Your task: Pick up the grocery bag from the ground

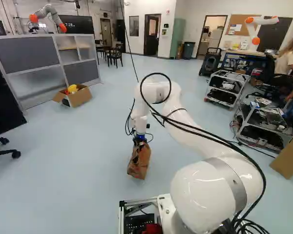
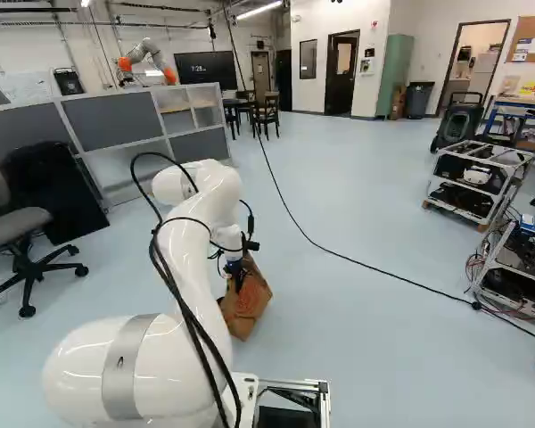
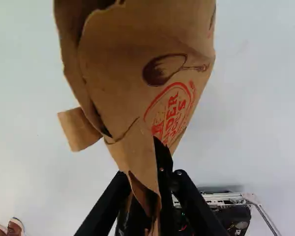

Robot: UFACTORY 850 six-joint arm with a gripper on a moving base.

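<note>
Grocery bag (image 1: 139, 165) is showing directly below my gripper (image 1: 138, 141); whether it is touching the floor (image 1: 78, 161), I can't tell. I'm clamping its brown paper between two black fingers (image 3: 189, 202), their grip narrowing it. Beyond them the creased sides are flaring wide, one edge curling unevenly beside a round red print

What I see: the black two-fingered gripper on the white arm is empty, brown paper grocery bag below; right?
Not empty: the wrist view shows the gripper shut on the grocery bag, its paper pinched between the fingers. The rest holds: white arm, bag below the gripper.
</note>
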